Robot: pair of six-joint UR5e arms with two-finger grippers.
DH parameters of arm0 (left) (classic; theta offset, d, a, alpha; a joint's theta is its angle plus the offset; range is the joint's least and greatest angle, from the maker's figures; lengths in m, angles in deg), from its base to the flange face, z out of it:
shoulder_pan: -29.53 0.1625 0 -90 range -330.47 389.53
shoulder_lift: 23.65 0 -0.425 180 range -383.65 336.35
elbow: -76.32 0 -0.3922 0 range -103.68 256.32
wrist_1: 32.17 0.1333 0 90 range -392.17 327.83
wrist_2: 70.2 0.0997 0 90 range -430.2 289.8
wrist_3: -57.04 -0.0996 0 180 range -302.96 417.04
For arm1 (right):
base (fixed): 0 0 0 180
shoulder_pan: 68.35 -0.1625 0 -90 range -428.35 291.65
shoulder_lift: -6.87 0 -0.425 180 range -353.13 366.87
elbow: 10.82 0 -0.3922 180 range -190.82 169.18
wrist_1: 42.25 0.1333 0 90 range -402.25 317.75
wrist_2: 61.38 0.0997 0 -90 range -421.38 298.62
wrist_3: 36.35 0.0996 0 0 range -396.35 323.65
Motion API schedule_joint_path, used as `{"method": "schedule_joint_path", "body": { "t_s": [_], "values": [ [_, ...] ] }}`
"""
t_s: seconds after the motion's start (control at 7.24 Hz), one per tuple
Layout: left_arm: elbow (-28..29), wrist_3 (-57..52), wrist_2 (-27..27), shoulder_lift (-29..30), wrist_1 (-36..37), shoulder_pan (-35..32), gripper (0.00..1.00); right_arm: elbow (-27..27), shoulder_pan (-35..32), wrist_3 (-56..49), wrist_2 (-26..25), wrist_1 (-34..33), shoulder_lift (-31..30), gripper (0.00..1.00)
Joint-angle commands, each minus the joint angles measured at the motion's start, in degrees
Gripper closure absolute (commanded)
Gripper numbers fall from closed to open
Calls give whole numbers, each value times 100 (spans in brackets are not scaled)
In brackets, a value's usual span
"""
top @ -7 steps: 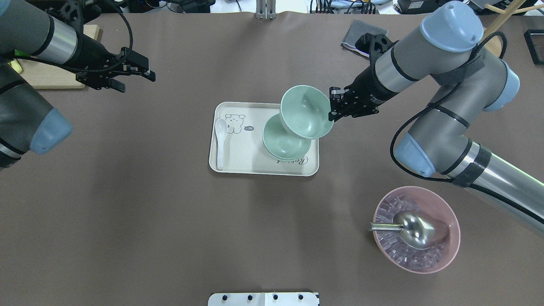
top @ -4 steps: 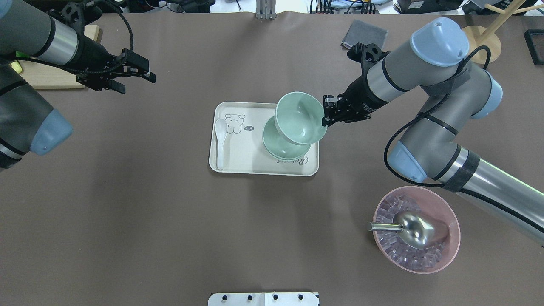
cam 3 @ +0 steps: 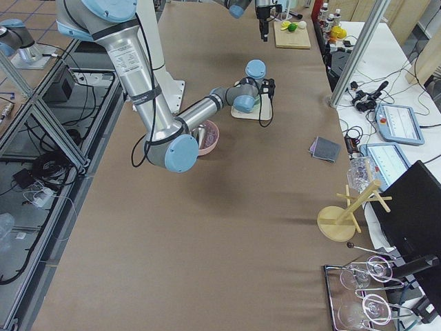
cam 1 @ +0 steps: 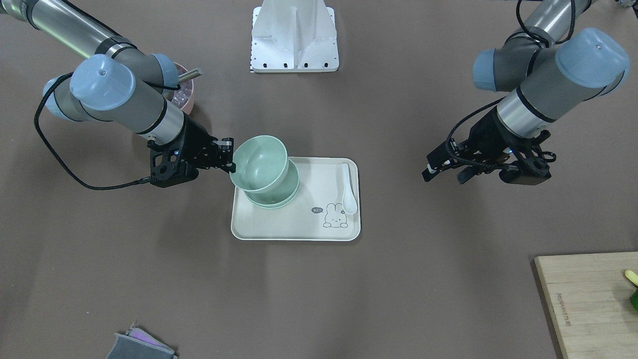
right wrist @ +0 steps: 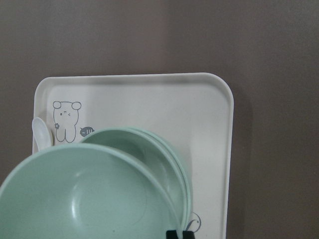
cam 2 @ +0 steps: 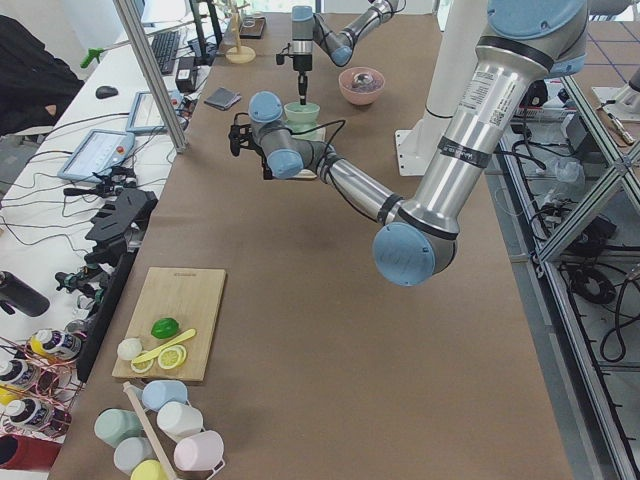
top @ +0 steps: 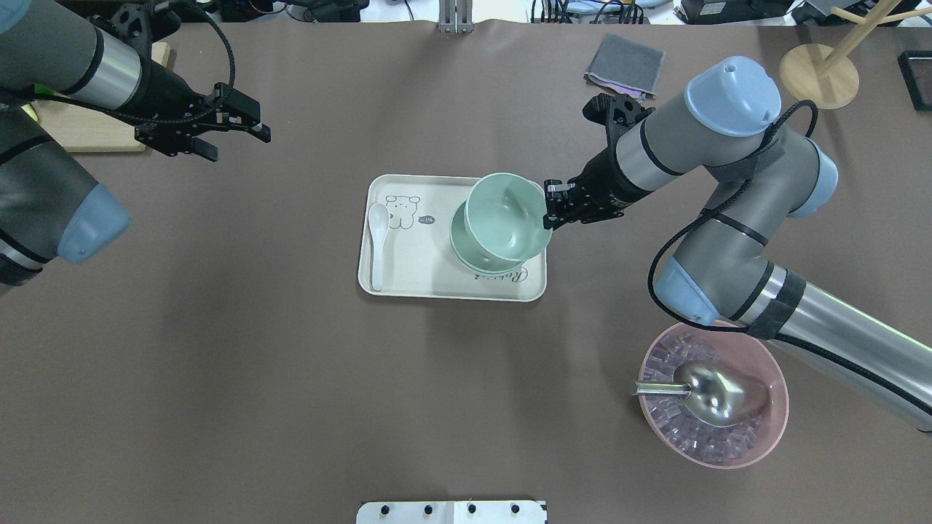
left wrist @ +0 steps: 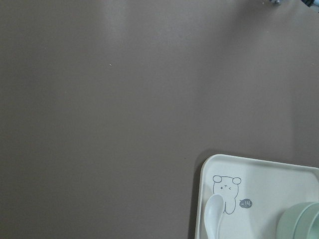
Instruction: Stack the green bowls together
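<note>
Since the bowl is pinched by its rim on the side nearest the right arm, the right gripper sits outside the cavity, so the bowl can prob. drop into the stack w/o fingers fouling. It hangs over the stack on the tray, offset a bit toward the gripper; touching the stack or not, can't tell. Left gripper is spread, empty, well apart over bare bench, out of the way. Vs 1 s ago: bowl is further over the tray and lower, covering more of the stack; left arm approx. unchanged.
</note>
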Motion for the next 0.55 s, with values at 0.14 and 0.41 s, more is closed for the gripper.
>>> {"method": "schedule_joint_path", "body": {
  "t_s": [0.14,0.41],
  "values": [
    [-3,0,-10,28,52,8,3,74,101,-4,-133,13,19,100],
    [6,0,-19,28,61,8,3,74,101,-4,-151,13,89,100]
  ]
}}
